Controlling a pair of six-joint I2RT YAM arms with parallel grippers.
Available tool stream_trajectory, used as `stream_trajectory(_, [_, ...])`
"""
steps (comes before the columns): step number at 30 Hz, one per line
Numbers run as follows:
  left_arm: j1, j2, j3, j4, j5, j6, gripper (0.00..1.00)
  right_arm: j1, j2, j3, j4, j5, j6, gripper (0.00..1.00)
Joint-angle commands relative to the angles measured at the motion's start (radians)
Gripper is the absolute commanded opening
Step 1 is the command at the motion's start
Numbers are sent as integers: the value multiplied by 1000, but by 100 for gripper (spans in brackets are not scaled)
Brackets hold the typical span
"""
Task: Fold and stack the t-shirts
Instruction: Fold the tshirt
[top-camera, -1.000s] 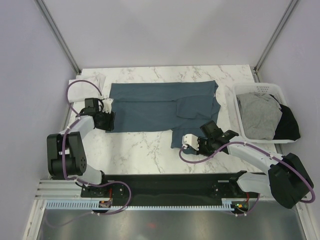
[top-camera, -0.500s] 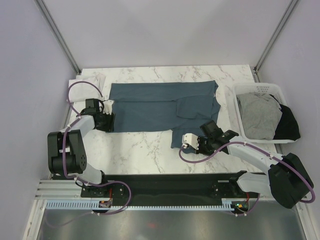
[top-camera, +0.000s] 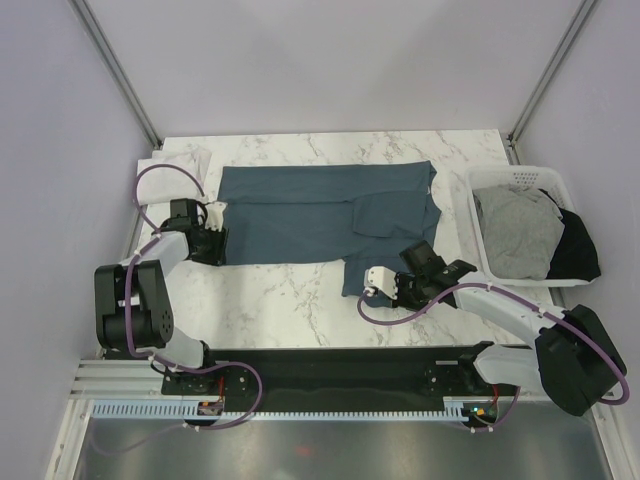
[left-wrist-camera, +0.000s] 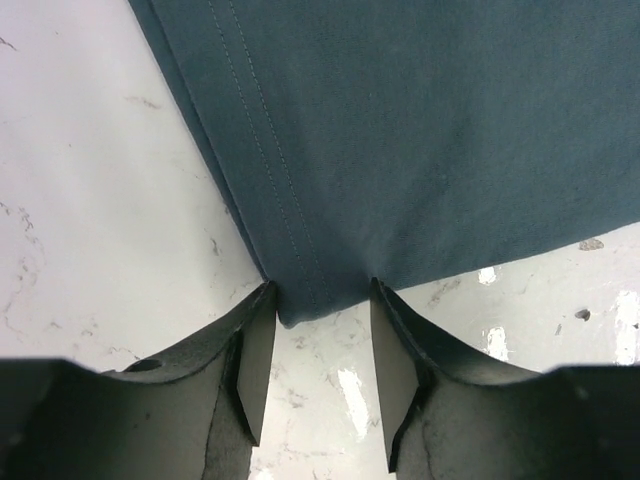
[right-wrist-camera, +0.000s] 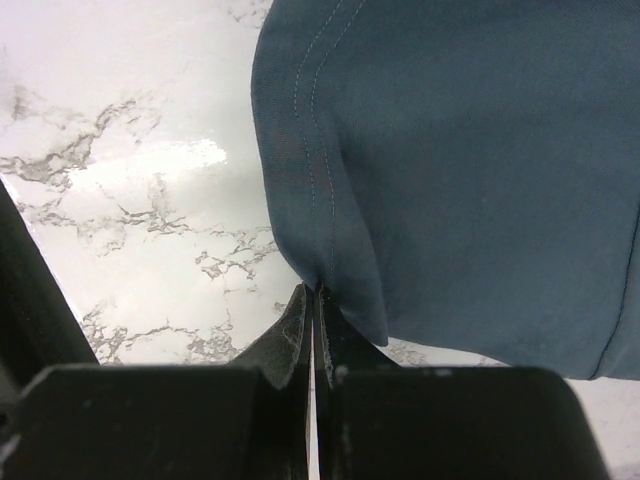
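Note:
A dark slate-blue t-shirt (top-camera: 320, 215) lies spread across the table, partly folded, with a flap hanging toward the front right. My left gripper (top-camera: 214, 243) is open at the shirt's near left corner; in the left wrist view the corner (left-wrist-camera: 310, 300) sits between the tips of the open fingers. My right gripper (top-camera: 392, 285) is shut on the shirt's hem (right-wrist-camera: 318, 270) at the front right flap. A white t-shirt (top-camera: 178, 163) lies folded at the back left. A light grey t-shirt (top-camera: 515, 232) and a black t-shirt (top-camera: 578, 250) lie in the basket.
The white slatted basket (top-camera: 520, 176) stands at the table's right edge. The marble tabletop (top-camera: 270, 290) shows in front of the shirt. Purple cables loop from both arms.
Almost nothing has changed. Both grippers stay at the shirt's near corners; the left one has edged slightly toward the shirt corner.

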Motion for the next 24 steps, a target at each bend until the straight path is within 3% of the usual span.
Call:
stream_trajectory(1, [9, -25, 7, -15, 13, 18, 49, 5, 6, 16, 26, 7, 9, 0])
stream_trajectory(4, [8, -13, 17, -35, 19, 15, 35, 7, 1, 16, 28, 10, 12, 0])
stream_trajectory(5, [8, -10, 19, -41, 22, 15, 22, 7, 0, 16, 28, 13, 15, 0])
stream_trajectory(8, [8, -16, 21, -59, 31, 15, 3, 2, -16, 16, 29, 26, 29, 0])
stream_trajectory(24, [8, -137, 131, -115, -13, 60, 2, -183, -194, 117, 104, 96, 231, 0])
